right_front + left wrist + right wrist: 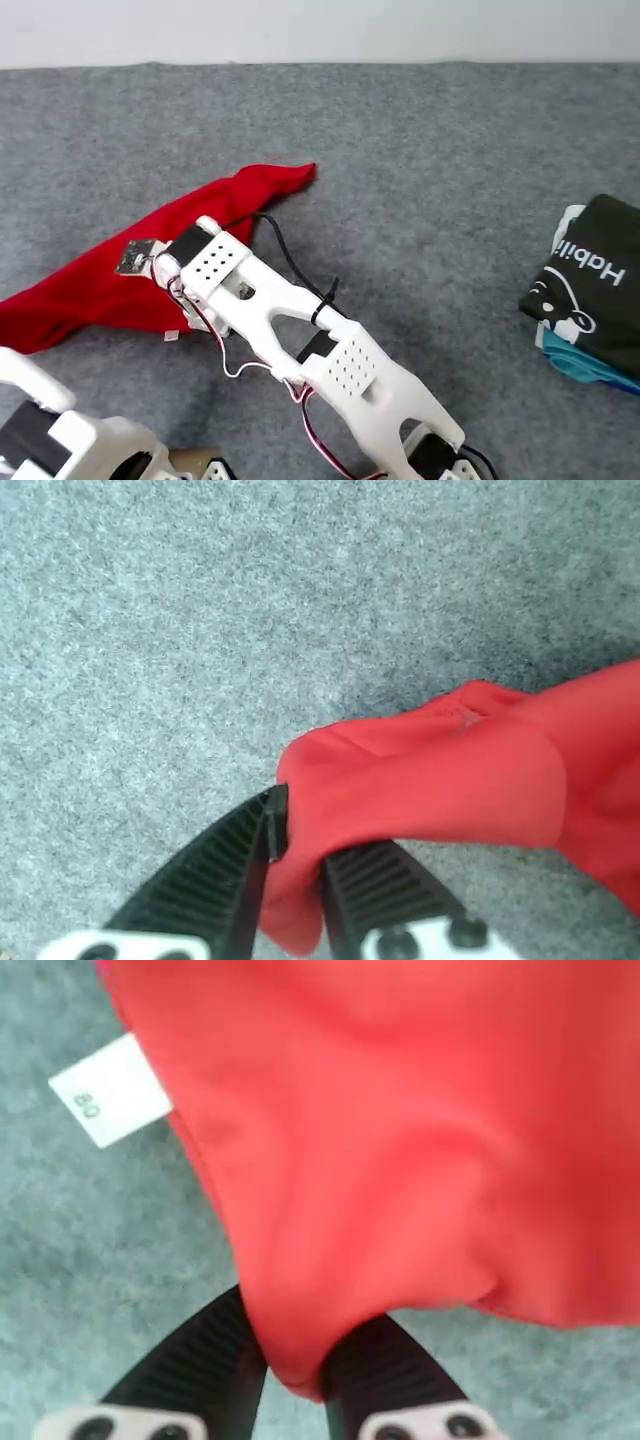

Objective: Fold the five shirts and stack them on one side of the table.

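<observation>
1. Left hand [305, 855] sits at the bottom of the frame, its ribbed jaws closed tight on a corner of the red shirt [450, 780]. The rest of the cloth runs off to the right over the grey bench [200, 630]. A corner grip probably lets the arm pull the fabric taut.
2. Right hand [300, 1355], also at the bottom of the frame, is clamped on a fold of the same red cloth, which fills the upper frame. A white label [110, 1090] hangs at the upper left, so this grip seems to be at a hem or side seam.
3. From above, the red shirt lies bunched in a long diagonal band at the left of the frame, and the right arm [280, 320] stretches across to its lower edge. A folded stack [590, 290], dark shirt on top, sits at the right edge, well apart and set to one side as the task asks. With two points held, I judge the shirt is ready to be spread flat for folding.
</observation>
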`<control>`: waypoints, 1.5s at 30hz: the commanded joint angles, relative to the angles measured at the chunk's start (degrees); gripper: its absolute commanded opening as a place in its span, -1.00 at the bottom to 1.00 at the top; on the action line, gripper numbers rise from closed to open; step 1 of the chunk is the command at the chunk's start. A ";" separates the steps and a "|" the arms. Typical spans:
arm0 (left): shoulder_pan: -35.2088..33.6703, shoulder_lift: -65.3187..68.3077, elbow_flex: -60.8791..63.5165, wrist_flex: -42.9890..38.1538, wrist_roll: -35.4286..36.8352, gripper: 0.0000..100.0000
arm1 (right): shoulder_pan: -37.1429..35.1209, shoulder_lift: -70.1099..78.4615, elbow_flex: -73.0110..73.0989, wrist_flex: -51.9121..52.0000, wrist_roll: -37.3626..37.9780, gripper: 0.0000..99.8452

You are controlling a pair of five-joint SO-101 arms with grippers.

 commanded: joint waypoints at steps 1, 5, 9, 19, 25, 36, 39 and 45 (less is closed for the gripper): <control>0.00 -0.70 -0.13 -1.23 -0.18 -0.97 | 3.65 -1.36 -8.00 5.14 0.70 -0.98; 0.26 -0.97 -0.57 -0.88 -0.26 -0.97 | 9.10 -4.53 -12.13 5.76 0.70 -0.98; 2.55 -2.29 -1.45 2.73 -1.49 -0.97 | 14.11 -12.00 -11.96 5.76 0.79 -0.98; 23.56 -22.51 -6.81 8.18 -3.08 -0.97 | 25.27 -33.80 -12.13 5.49 4.48 -0.98; 37.01 -32.79 -8.31 -1.76 -3.08 -0.97 | 29.76 -45.41 -12.22 5.49 6.07 -0.98; 43.43 -45.36 -9.98 -14.86 -3.25 -0.97 | 40.48 -64.48 -12.31 5.41 14.86 -0.98; 43.43 -46.24 -14.99 -14.68 -3.16 -0.97 | 42.59 -68.35 -12.31 4.97 17.76 -0.98; 43.43 -46.33 -22.55 -14.51 -6.86 -0.97 | 47.69 -73.54 -12.31 2.15 19.16 -0.98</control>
